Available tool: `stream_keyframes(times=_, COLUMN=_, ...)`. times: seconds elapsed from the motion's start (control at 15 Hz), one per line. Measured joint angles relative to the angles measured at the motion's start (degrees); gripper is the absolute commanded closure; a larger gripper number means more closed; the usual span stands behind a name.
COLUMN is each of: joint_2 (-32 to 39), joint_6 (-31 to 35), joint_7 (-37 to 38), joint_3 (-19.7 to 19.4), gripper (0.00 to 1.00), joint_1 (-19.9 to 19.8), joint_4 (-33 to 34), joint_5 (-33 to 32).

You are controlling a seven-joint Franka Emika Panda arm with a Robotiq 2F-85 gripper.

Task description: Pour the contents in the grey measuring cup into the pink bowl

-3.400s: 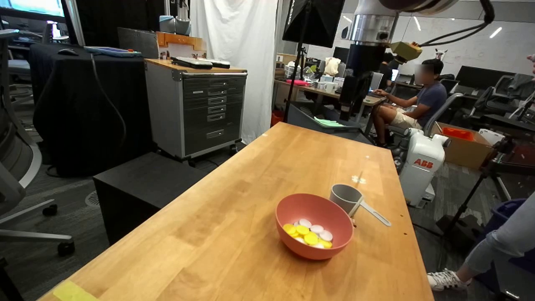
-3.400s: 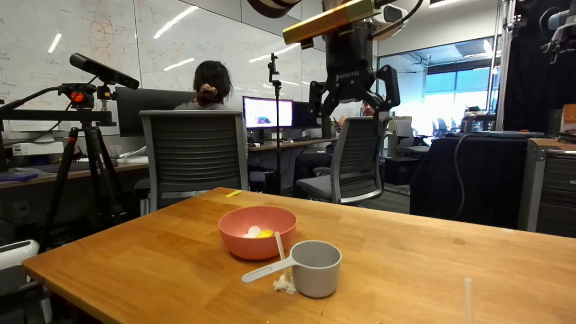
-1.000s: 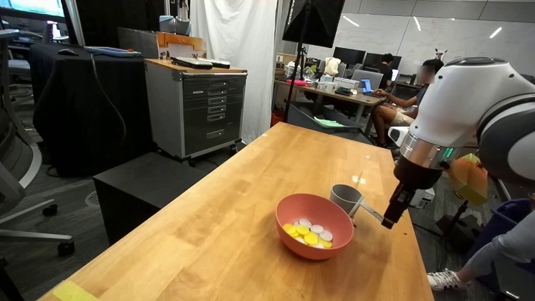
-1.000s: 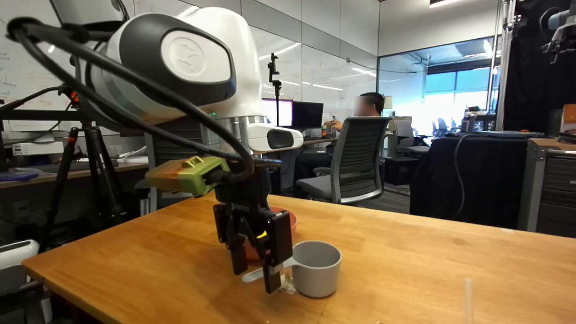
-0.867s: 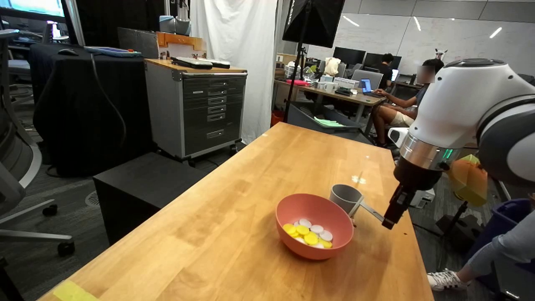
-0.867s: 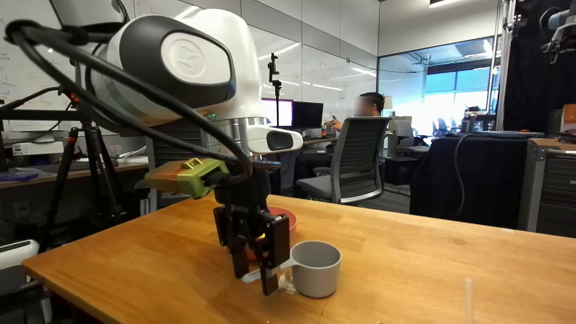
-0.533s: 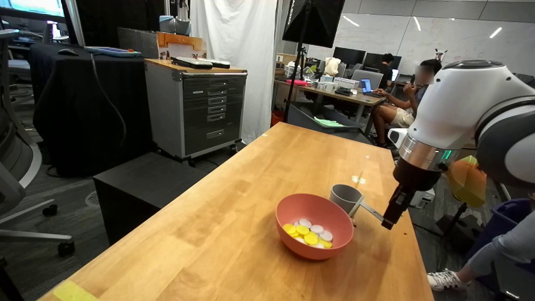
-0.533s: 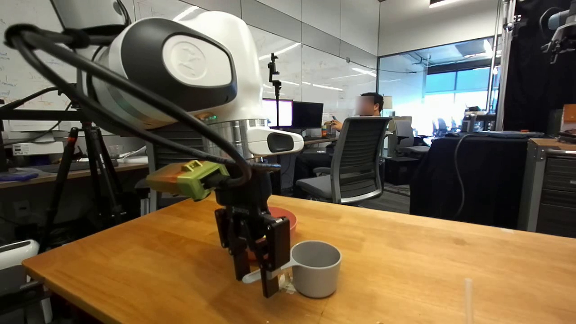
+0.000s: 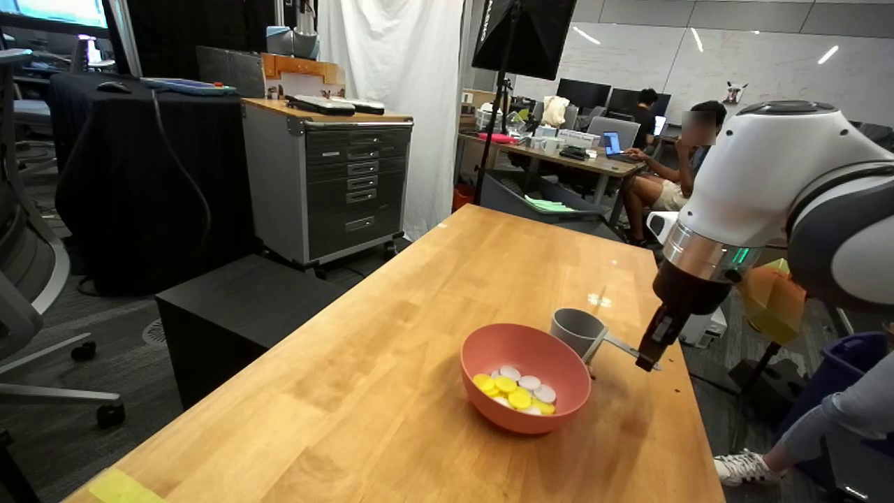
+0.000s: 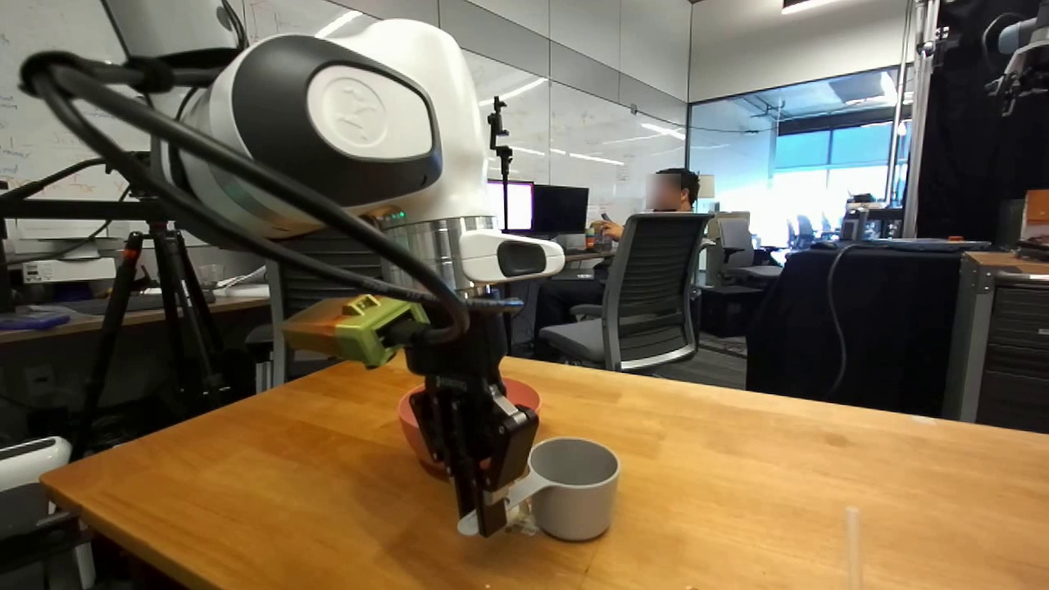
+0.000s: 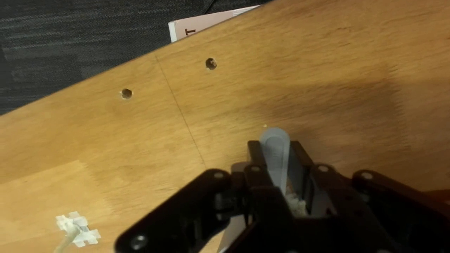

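Has handle [image 10: 527,489] of grey measuring cup [image 10: 578,504] grasped in pincer [image 11: 275,144], clamped from both sides near its free end. In wrist view, shows handle tip poking out beyond pincer toward 12 o'clock, plus white tape patch [image 11: 79,221] at 8 o'clock. Find cup upright on table [image 9: 391,342], at 1 to 2 o'clock from pink bowl [image 9: 552,360] in an exterior view, near but apart. Cannot see down to cup's bottom. Note yellow pieces [image 9: 519,399] mixed with white ones [image 9: 529,383] inside bowl. In an exterior view, has white arm [image 10: 361,123] at 10 to 11 o'clock and partly hides bowl behind pincer. In an exterior view, has drawer cabinet [image 9: 360,185] at 10 o'clock.
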Motion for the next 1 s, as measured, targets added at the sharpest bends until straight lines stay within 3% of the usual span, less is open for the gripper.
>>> stream_keyframes(times=0.73, joint_2=0.28, joint_6=0.26, joint_7=1.0, joint_3=-1.92, gripper=0.94, joint_1=1.19, joint_4=1.96, joint_5=-0.24)
stream_keyframes(times=1.0, joint_2=-0.4, joint_6=0.25, joint_7=4.0, joint_3=-4.94, gripper=0.94, joint_1=3.78, joint_4=2.81, joint_5=-5.61)
